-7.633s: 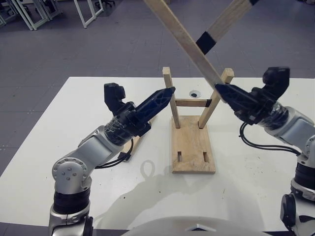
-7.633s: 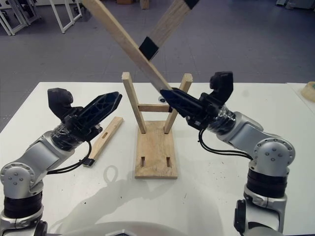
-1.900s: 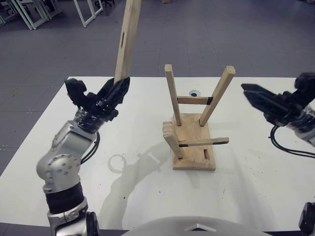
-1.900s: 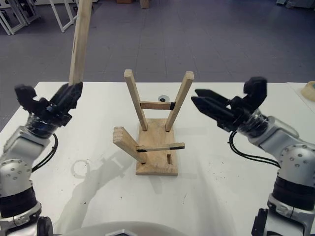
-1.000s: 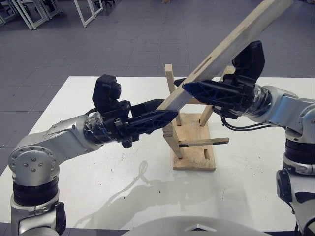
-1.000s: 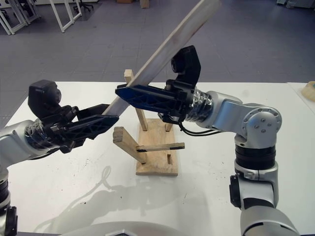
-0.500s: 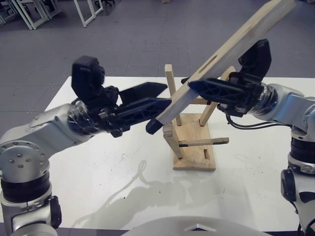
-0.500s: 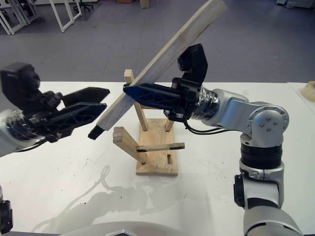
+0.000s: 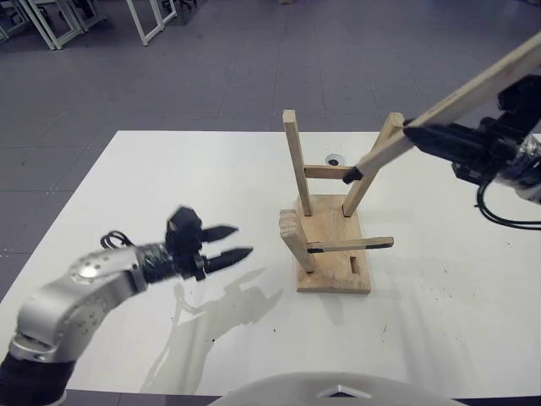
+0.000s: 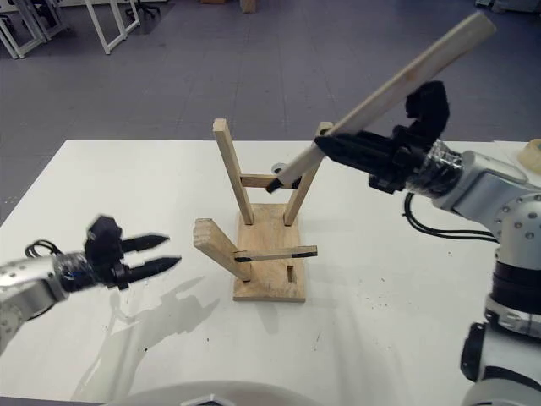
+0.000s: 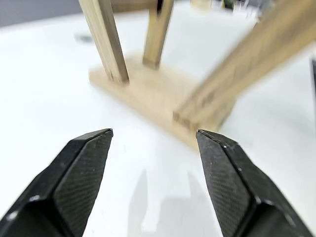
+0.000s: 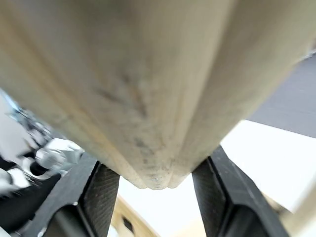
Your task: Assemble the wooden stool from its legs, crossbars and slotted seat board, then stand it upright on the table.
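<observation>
The right gripper (image 10: 326, 148) is clenched on a loose leg (image 10: 397, 80). Its long axis slants from high right down to a lower end above the seat board's (image 10: 266, 283) far end, between the 2 standing legs (image 10: 232, 173). The left gripper (image 10: 169, 251), jaws released and empty, hovers left of the seat board, pointing toward it.

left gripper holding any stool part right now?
No, the left gripper has its black fingers open and empty above the white table, apart from the pale wooden seat board.
</observation>
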